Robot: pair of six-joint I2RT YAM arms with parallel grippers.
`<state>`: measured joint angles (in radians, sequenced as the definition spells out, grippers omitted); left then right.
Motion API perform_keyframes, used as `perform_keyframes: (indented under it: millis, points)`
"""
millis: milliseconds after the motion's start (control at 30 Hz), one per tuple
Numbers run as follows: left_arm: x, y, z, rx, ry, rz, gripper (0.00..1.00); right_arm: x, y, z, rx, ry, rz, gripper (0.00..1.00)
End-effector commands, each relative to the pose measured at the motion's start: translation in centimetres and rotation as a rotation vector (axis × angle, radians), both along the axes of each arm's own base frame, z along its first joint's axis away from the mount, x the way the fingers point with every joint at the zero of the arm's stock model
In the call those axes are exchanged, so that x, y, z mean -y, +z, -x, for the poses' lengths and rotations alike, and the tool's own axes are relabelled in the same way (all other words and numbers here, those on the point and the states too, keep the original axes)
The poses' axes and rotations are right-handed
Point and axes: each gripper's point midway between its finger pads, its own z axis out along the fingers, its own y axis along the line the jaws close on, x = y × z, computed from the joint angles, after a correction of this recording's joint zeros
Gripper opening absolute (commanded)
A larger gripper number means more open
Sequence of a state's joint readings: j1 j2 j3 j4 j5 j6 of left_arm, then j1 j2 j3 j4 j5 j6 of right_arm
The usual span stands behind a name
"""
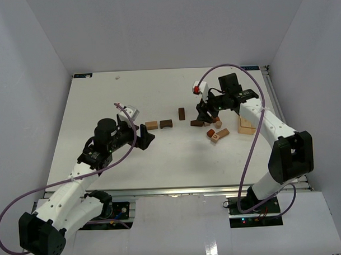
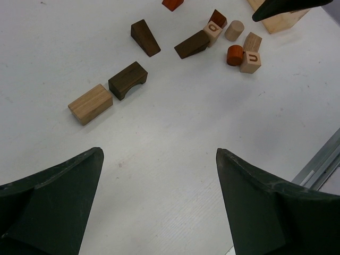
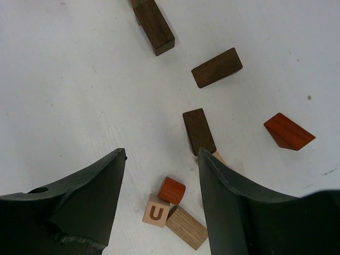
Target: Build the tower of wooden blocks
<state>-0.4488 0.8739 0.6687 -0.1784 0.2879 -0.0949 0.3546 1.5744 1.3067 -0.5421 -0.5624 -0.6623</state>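
The wood block tower is a loose scatter of small blocks lying flat on the white table (image 1: 160, 161). A tan block (image 1: 152, 125), a dark arch (image 1: 166, 123) and a dark block (image 1: 182, 113) lie in a row at the centre. My left gripper (image 1: 145, 137) (image 2: 159, 154) hangs open short of the tan block (image 2: 90, 103), with nothing between its fingers. My right gripper (image 1: 206, 116) (image 3: 163, 155) stands open above a red cylinder (image 3: 172, 190), a U cube (image 3: 155, 211) and a tan block (image 3: 186, 227). It touches none of them.
A pale wooden slab (image 1: 247, 125) lies right of the cluster, beside the right arm. A red wedge (image 3: 288, 132), a dark wedge (image 3: 217, 67) and two dark blocks (image 3: 199, 130) lie around the right gripper. White walls enclose the table.
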Motion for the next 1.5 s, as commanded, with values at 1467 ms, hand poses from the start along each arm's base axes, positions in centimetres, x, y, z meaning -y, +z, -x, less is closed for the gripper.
perform_keyframes:
  millis: [1467]
  points:
    - [-2.1,1.7,0.7,0.100,0.063,-0.026,0.98,4.2,-10.2,-6.7,0.153,0.612,0.345,0.57]
